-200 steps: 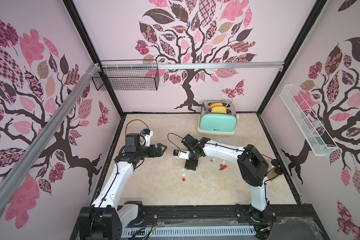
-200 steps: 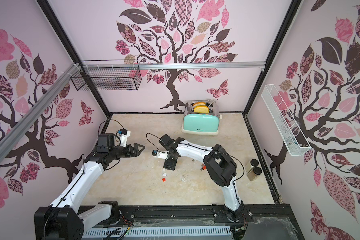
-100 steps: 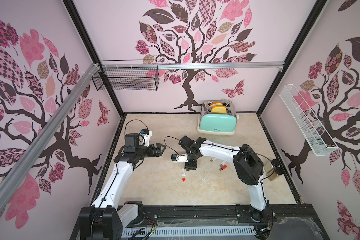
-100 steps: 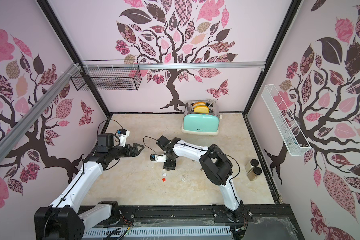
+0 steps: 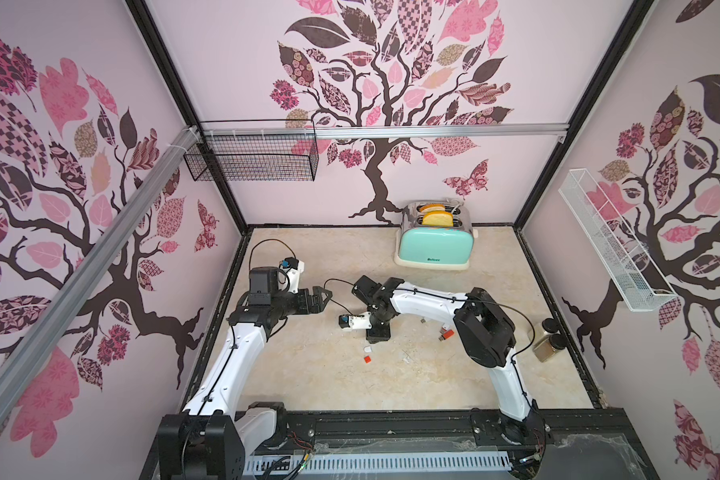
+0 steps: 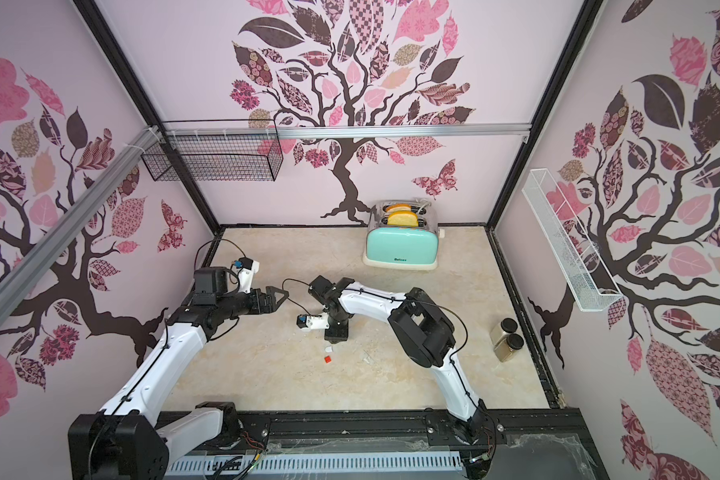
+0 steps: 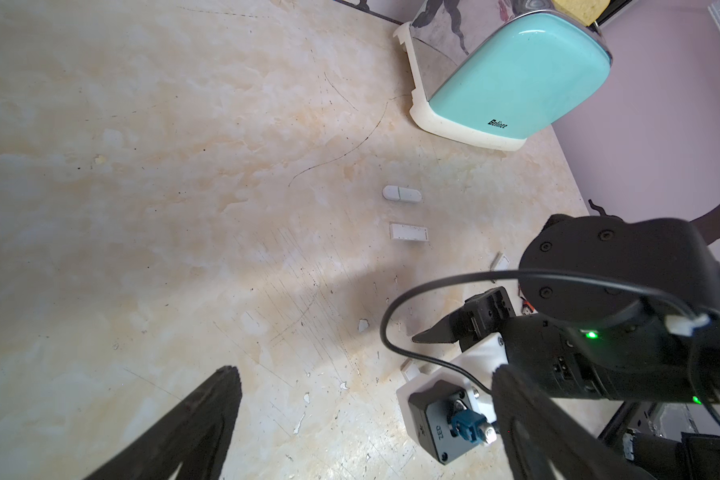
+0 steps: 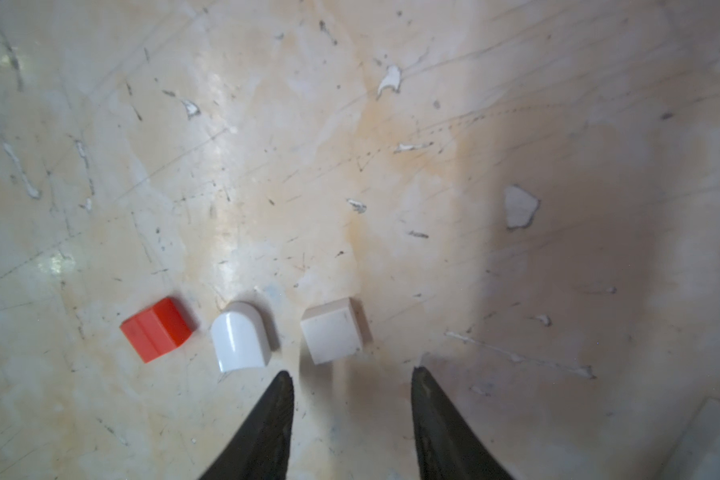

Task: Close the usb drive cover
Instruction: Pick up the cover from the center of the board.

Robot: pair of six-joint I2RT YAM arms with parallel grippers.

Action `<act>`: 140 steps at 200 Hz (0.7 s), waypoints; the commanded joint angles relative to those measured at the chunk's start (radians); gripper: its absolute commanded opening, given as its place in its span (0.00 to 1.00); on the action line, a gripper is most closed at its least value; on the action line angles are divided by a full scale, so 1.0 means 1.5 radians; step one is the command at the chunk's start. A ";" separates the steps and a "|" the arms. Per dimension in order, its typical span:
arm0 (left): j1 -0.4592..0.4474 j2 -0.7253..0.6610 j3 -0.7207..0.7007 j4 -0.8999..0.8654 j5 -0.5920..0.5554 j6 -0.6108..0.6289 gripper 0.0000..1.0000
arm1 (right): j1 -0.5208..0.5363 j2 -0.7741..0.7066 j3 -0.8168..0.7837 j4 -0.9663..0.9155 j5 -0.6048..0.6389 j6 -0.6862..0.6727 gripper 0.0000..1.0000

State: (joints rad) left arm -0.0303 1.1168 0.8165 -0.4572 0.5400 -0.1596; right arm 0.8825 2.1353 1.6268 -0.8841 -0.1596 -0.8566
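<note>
The marble-pattern table (image 5: 433, 374) carries all items. The right arm (image 5: 429, 301) reaches across the table centre with its wrist turned downward. The left arm (image 5: 242, 353) extends level above the table's left side. A mint toaster (image 5: 433, 245) loaded with two bread slices stands at the rear wall. Two spice jars (image 5: 548, 341) stand together at the right edge.

The left gripper (image 7: 364, 370) has its fingers spread wide, with nothing between them, clear of the surface. The right gripper (image 8: 350, 372) points down at the table, its fingers parted around an empty gap.

In the left wrist view, a white rounded usb drive (image 7: 401, 194) and a white rectangular usb drive (image 7: 408, 232) lie near each other, not touching, between the toaster and the right arm. A red usb drive (image 5: 446, 334) lies beside the right arm's elbow.

Three covers lie in a row, apart from one another. The square white cover (image 8: 333, 330) sits just ahead of the right finger gap, the rounded white cover (image 8: 242, 336) is beside it, and the red cover (image 8: 156, 328) is at the far end
</note>
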 commanded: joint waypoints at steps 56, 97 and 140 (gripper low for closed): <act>0.003 -0.006 0.003 0.004 -0.001 0.004 0.98 | 0.008 0.018 0.024 -0.014 -0.015 -0.008 0.43; 0.005 -0.006 0.002 0.004 0.000 0.004 0.98 | 0.013 0.029 0.030 -0.017 -0.013 -0.010 0.40; 0.005 -0.006 0.001 0.005 0.004 0.003 0.98 | 0.025 0.037 0.030 -0.017 -0.014 -0.012 0.36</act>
State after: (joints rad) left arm -0.0265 1.1168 0.8165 -0.4572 0.5407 -0.1596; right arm 0.8989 2.1639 1.6485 -0.8871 -0.1638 -0.8619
